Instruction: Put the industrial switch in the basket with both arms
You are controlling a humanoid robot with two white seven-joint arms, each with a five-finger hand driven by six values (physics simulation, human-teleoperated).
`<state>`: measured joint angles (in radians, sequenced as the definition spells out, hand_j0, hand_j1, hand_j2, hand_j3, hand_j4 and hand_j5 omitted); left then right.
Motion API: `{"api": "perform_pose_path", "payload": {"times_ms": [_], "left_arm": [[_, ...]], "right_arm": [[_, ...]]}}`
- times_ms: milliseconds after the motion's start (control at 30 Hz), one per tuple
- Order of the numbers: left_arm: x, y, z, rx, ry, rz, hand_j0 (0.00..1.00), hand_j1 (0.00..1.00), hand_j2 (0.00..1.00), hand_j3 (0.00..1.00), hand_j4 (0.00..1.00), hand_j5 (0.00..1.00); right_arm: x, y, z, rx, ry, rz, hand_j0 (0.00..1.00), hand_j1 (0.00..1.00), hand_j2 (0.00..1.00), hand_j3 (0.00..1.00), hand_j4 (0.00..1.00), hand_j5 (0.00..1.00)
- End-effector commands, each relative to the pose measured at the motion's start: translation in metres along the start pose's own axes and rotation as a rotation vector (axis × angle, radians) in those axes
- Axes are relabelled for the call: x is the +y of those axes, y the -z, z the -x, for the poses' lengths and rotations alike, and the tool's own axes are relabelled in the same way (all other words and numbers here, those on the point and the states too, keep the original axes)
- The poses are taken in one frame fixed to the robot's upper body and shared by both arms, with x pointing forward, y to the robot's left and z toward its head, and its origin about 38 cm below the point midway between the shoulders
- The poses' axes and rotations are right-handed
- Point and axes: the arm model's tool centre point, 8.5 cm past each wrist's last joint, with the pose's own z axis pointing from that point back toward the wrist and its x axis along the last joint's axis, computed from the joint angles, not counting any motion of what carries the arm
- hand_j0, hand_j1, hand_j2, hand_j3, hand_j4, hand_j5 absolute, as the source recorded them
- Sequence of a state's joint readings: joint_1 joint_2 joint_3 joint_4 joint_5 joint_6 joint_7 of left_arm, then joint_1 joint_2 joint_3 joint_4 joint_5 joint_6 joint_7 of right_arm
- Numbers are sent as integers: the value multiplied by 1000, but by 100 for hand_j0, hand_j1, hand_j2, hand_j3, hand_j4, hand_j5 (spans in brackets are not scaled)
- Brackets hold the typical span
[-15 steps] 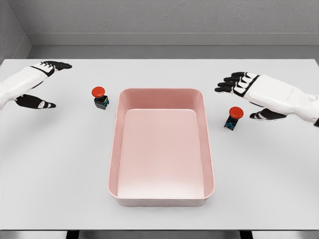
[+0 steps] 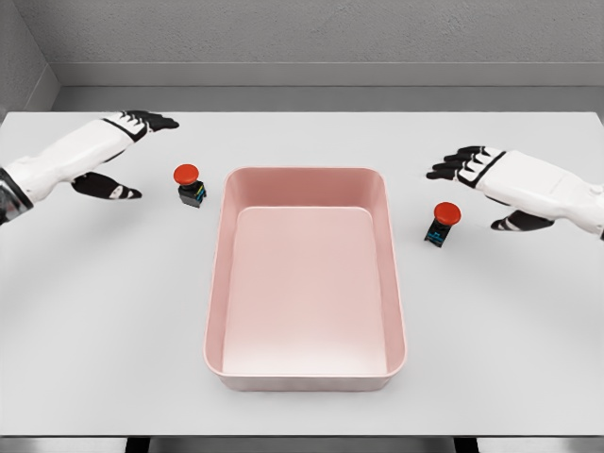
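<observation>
Open table lies between the left hand (image 2: 121,151) fingers and the left switch (image 2: 190,185), likewise between the right hand (image 2: 491,179) fingers and the right switch (image 2: 441,223); only the basket (image 2: 223,283) wall stands beyond each switch.

A flat, matte white rectangular tabletop (image 2: 113,321) fills most of the view, bordered toward twelve o'clock by a plain grey wall (image 2: 311,33) with a pale ledge.

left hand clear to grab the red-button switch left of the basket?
Probably yes. The left hand is open, fingers spread, to the left of that switch with only bare table between them. The pink basket sits on the switch's far side, off the approach.
</observation>
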<state>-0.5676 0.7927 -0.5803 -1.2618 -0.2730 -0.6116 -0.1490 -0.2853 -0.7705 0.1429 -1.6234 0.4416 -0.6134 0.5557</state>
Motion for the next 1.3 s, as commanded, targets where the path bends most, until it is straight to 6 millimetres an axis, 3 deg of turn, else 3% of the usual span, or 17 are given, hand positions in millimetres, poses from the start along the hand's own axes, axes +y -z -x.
{"api": "perform_pose_path", "payload": {"times_ms": [0,100,167,333,433,767,1133,1200,1267], "left_arm": [[-8,3,-2,-7,-9,16,100,100,100,100,100,100],[-9,15,-8,-30,2,24,100,100,100,100,100,100],[-11,21,-11,-41,1,25,100,100,100,100,100,100],[-15,31,-10,-40,12,41,100,100,100,100,100,100],[-18,37,-10,-41,11,55,100,100,100,100,100,100],[-27,60,-15,-56,27,85,100,100,100,100,100,100],[-35,53,0,-9,15,136,97,97,97,97,97,97],[-35,53,1,-7,16,137,93,93,93,93,93,93],[-36,53,1,-7,16,151,85,85,85,85,85,85]], "right_arm": [[17,-2,16,56,26,-43,100,100,100,100,100,100],[28,2,16,51,43,-66,100,100,100,100,100,100],[39,14,10,36,47,-91,100,100,100,100,100,100],[46,44,5,24,14,-120,100,100,100,100,100,100],[55,49,4,20,21,-146,100,100,100,100,100,100],[56,64,6,17,9,-166,100,100,100,100,100,100],[57,68,13,29,3,-187,100,100,100,100,100,100],[56,68,12,28,2,-186,90,90,90,90,90,90],[60,66,13,29,2,-237,69,69,69,69,69,69]]}}
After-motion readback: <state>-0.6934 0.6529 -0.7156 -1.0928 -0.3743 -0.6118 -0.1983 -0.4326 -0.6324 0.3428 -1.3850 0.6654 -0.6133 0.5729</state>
